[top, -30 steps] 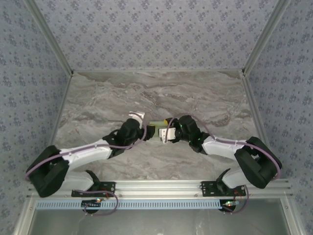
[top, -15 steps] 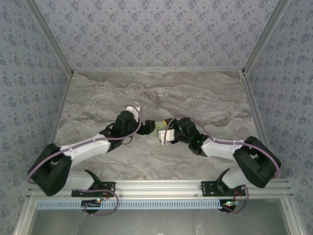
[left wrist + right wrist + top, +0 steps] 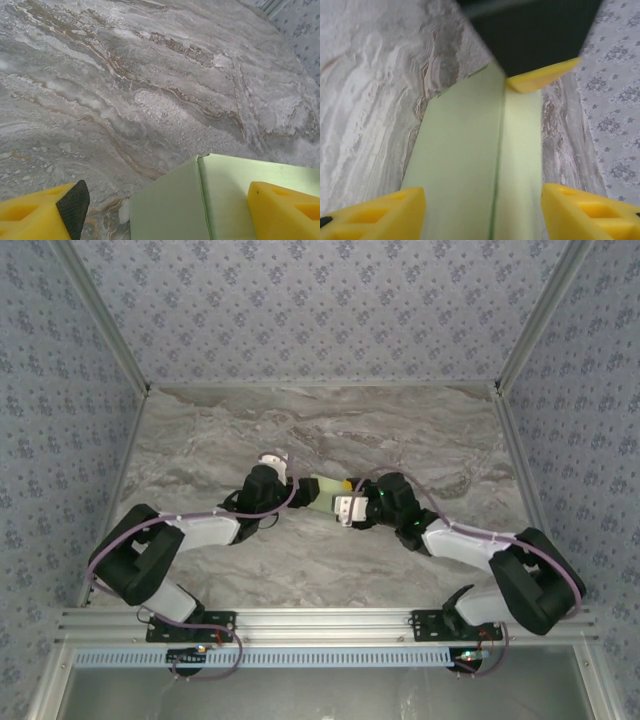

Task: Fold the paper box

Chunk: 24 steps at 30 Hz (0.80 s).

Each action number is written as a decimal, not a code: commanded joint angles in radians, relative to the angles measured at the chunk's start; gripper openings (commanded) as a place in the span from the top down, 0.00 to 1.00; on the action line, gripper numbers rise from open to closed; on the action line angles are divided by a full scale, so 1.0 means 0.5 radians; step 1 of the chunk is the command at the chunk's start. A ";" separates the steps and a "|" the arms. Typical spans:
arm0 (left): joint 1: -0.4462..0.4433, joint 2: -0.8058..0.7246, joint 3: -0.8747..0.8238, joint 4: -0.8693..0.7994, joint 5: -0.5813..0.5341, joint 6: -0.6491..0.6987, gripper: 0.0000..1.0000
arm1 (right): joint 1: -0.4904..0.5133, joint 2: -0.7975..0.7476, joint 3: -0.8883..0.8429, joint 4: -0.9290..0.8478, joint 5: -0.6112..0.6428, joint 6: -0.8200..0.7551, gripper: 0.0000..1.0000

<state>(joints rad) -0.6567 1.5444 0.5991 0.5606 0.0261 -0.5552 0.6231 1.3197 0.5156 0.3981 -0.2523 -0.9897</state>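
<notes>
**Near edge.** An aluminium rail (image 3: 330, 625) carries the bases of my two arms. Both arms reach inward over the grey marbled tabletop (image 3: 200, 440) and meet near its middle.

**Right gripper** (image 3: 345, 508). In the right wrist view (image 3: 482, 210) my two yellow fingers (image 3: 375, 215) stand well apart. The paper box (image 3: 465, 150), a pale light-green piece of thin card with one lengthwise crease, runs away from me through the gap and fills it from finger to finger. I cannot tell whether the fingers press on its long edges or merely straddle it.

**Left gripper** (image 3: 298, 492). In the left wrist view (image 3: 165, 200) my jaws are spread wide and have hold of nothing. A creased corner of the card (image 3: 225, 190) lies between the fingers. One yellow finger (image 3: 285, 210) stands in front of the card's right-hand panel. The other finger, tipped with a black pad (image 3: 75, 202), is apart from the card over bare table. Seen from the right wrist, one yellow fingertip of this gripper (image 3: 540, 80) meets the card's far end at the crease, with the dark gripper body (image 3: 535, 30) above it.

**Overhead.** The box (image 3: 322, 490) is slightly askew above the tabletop between the two grippers, which close in on it from opposite ends.

**Background.** Blue-grey patterned walls (image 3: 320, 310) enclose the table on three sides.
</notes>
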 commanded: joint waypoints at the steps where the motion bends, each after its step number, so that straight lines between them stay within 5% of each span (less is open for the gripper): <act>1: 0.020 0.150 -0.086 -0.223 -0.083 -0.023 0.17 | -0.126 -0.174 0.127 -0.249 -0.468 0.241 0.35; 4: 0.021 0.153 -0.067 -0.230 -0.084 -0.025 0.17 | -0.269 -0.233 0.209 -0.445 -0.824 0.284 0.37; 8: 0.021 0.118 -0.074 -0.234 -0.091 -0.022 0.17 | -0.388 -0.153 0.246 -0.626 -0.939 0.266 0.44; 17: 0.019 0.123 -0.079 -0.226 -0.105 -0.028 0.17 | -0.160 0.055 0.294 -1.206 -0.359 -0.073 0.53; 24: 0.021 0.029 -0.100 -0.257 -0.114 0.007 0.17 | -0.210 -0.200 0.307 -1.121 -0.617 -0.013 0.51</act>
<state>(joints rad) -0.6544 1.5585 0.5930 0.6014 0.0071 -0.5877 0.5278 1.2919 0.6582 -0.1223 -0.5159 -1.0023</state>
